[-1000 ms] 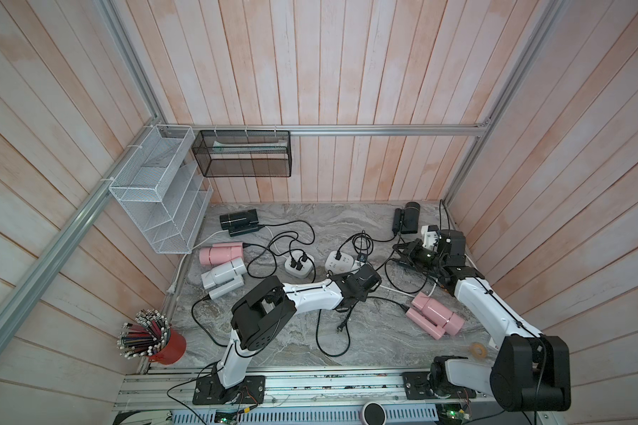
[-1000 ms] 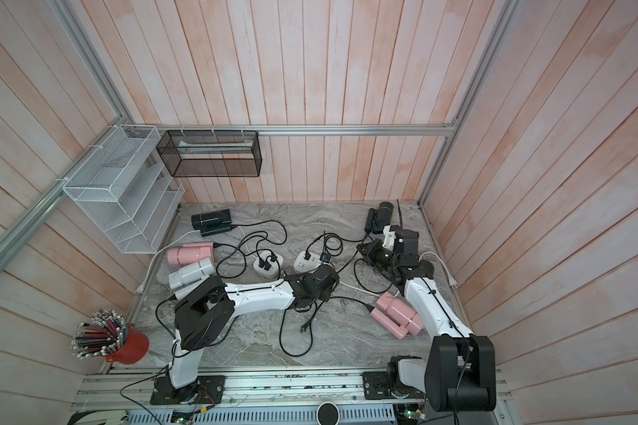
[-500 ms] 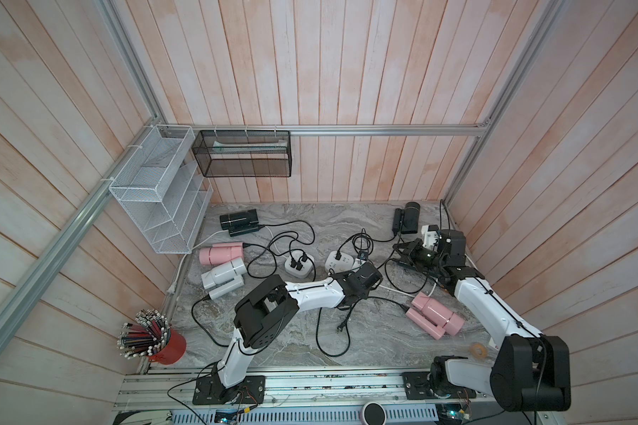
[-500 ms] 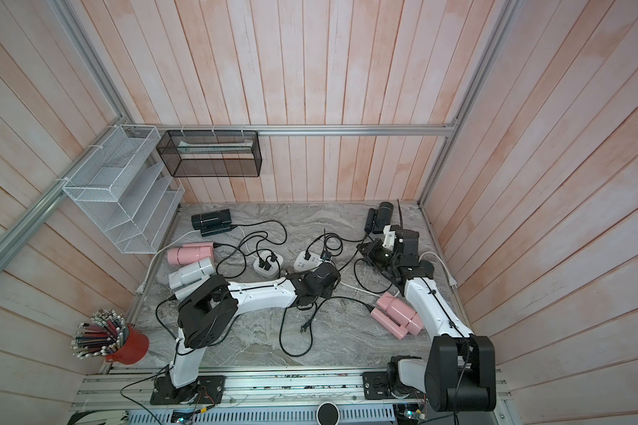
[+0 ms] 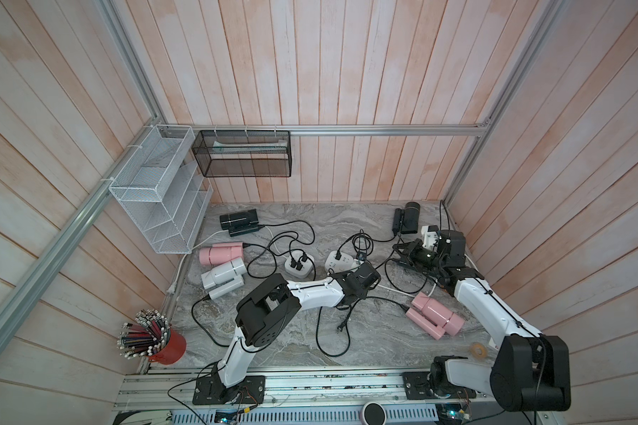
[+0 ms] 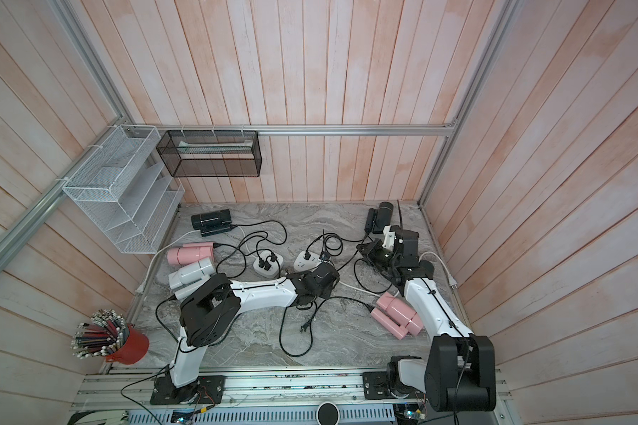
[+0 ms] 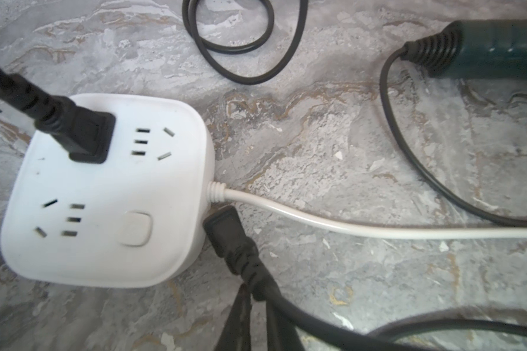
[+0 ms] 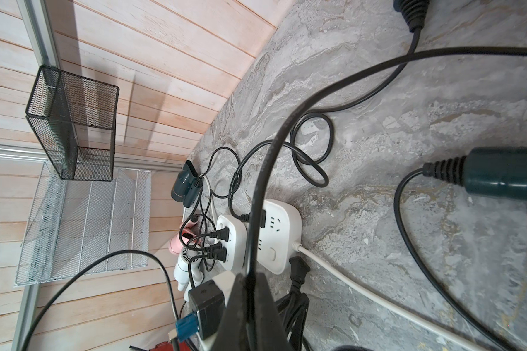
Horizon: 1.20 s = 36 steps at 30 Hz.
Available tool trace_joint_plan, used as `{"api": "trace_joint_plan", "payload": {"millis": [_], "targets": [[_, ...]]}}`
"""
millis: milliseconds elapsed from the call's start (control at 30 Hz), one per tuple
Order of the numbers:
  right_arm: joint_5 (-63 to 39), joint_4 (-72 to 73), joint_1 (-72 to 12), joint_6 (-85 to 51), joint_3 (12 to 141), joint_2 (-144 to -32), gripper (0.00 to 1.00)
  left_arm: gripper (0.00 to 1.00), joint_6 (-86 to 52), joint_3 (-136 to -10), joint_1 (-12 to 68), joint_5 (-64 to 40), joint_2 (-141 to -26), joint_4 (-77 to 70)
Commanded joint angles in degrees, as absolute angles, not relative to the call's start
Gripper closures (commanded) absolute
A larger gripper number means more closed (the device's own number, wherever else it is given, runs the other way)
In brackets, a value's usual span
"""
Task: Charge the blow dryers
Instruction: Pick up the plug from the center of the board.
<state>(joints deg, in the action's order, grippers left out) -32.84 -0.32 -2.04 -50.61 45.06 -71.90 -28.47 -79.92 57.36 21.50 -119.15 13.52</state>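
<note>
In both top views the blow dryers lie around the marble top: a black one (image 5: 238, 220), a pink one (image 5: 221, 254) and a light grey one (image 5: 223, 274) at the left, a black one (image 5: 407, 217) at the back right, and a pink one (image 5: 435, 316) at the right. My left gripper (image 7: 256, 291) is shut on a black cord just behind its plug (image 7: 225, 231). That plug lies against the side of a white power strip (image 7: 104, 194). My right gripper (image 8: 250, 279) is shut on another black cord (image 8: 274, 142). A dark dryer handle (image 8: 505, 179) lies close by.
A second white power strip (image 5: 299, 266) holds several plugs. One black plug (image 7: 82, 133) sits in the near strip. A loose plug (image 5: 341, 327) and cord loops lie mid-table. A red cup of pencils (image 5: 166, 346) stands front left. Wire baskets (image 5: 155, 206) hang on the left wall.
My left gripper has closed on the cord behind the plug beside the power strip. The right arm has not moved.
</note>
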Motion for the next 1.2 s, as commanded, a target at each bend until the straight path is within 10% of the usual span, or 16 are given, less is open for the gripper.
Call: {"api": "trace_joint_plan", "payload": {"millis": [0, 433, 867, 1167], "targets": [[-32.17, 0.88, -1.93, -50.18, 44.56, -71.28, 0.97, 0.89, -26.04, -78.78, 56.95, 21.85, -115.77, 11.29], [-32.83, 3.08, -2.02, -52.34, 45.28, -74.13, 0.97, 0.91, -15.1, -71.2, 55.86, 9.97, -107.68, 4.53], [-32.97, 5.56, -2.53, -55.54, 46.14, -74.44, 0.98, 0.46, -18.13, -72.91, 57.96, 15.55, -111.79, 4.19], [-32.42, 6.04, -3.43, -56.25, 45.97, -73.94, 0.98, 0.46, -25.56, -85.98, 57.74, 25.11, -121.4, 14.38]]}}
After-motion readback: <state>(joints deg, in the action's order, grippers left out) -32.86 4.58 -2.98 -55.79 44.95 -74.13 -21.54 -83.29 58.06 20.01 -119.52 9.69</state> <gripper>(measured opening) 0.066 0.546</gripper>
